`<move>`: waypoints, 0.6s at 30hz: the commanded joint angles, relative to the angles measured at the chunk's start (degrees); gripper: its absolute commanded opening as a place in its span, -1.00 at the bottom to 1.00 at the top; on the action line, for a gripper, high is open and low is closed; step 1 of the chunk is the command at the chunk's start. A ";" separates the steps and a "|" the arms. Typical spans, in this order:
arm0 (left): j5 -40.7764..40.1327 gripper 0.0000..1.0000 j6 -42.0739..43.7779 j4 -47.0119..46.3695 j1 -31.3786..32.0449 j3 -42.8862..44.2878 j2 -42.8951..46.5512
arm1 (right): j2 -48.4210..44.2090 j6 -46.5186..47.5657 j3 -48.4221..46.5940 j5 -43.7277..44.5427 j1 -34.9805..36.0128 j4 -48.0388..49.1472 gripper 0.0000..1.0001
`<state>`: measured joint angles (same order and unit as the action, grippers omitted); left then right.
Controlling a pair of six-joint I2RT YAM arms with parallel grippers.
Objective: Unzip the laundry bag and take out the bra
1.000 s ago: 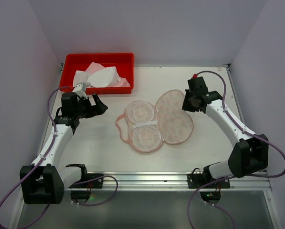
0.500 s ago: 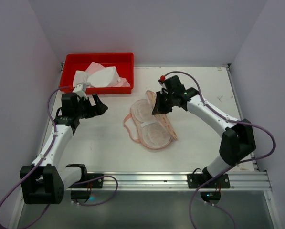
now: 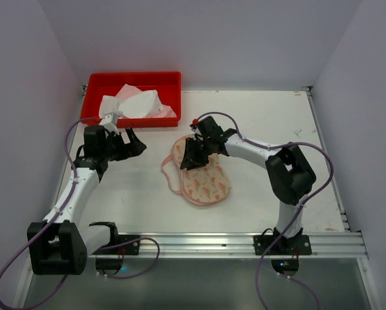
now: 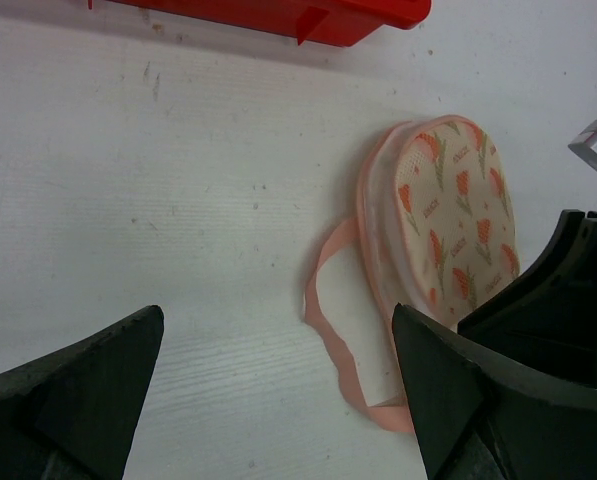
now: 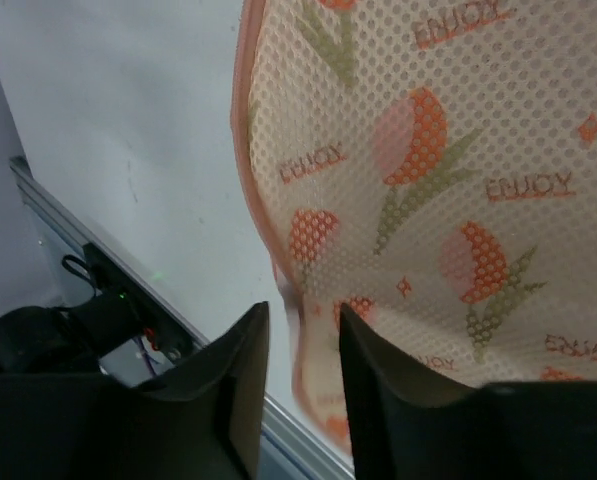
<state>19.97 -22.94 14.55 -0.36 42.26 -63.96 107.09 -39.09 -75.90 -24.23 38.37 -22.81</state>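
Note:
The laundry bag lies mid-table, a peach two-cup piece with orange and green print and pink trim, folded onto itself. Its pink strap (image 3: 167,174) loops out to the left. My right gripper (image 3: 191,157) is over its far left end, opening at the trimmed edge; the right wrist view shows that edge between my gripper (image 5: 300,320) and the perforated printed face (image 5: 428,150). My left gripper (image 3: 136,142) is open and empty, left of the bag (image 4: 458,210), over bare table (image 4: 278,330). White and pale-pink fabric lies crumpled in the red tray.
The red tray (image 3: 96,81) stands at the back left; its near wall shows in the left wrist view (image 4: 278,15). A metal rail (image 3: 199,244) runs along the near table edge. Grey walls close in both sides and the back.
My right gripper has swung left across the table, carrying the printed half over onto the other half. The piece went from spread open to folded shut. My left arm has not moved.

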 commanded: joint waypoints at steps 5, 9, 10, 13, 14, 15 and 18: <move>0.60 1.00 0.79 -0.49 -0.25 -0.07 0.59 | -2.75 -2.40 1.19 -4.25 0.13 6.37 0.56; 1.04 1.00 -0.09 2.85 -0.25 2.81 1.82 | -9.60 2.69 -1.97 2.50 0.04 0.85 0.97; 0.43 1.00 -0.18 4.68 -0.25 3.61 2.35 | -11.27 4.53 -2.32 7.65 -0.14 0.14 0.97; -3.16 1.00 -0.61 8.64 -0.25 6.95 5.42 | -18.39 6.65 -1.72 13.75 -3.11 -2.24 0.97; -4.22 1.00 -0.53 9.53 -0.25 7.83 6.30 | -22.32 6.83 -1.27 16.55 -5.65 -3.02 0.97; -5.28 1.00 -0.35 10.23 -0.25 9.49 8.31 | -24.45 7.01 -0.66 17.63 -7.15 -3.29 0.97; -11.51 1.00 0.79 12.26 -0.25 11.96 12.79 | -34.79 8.33 3.29 22.80 -13.13 -3.47 0.97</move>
<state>14.59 -23.31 23.94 -0.36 49.34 -56.40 81.93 -33.76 -74.63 -11.14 30.02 -24.38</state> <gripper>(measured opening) 0.997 0.986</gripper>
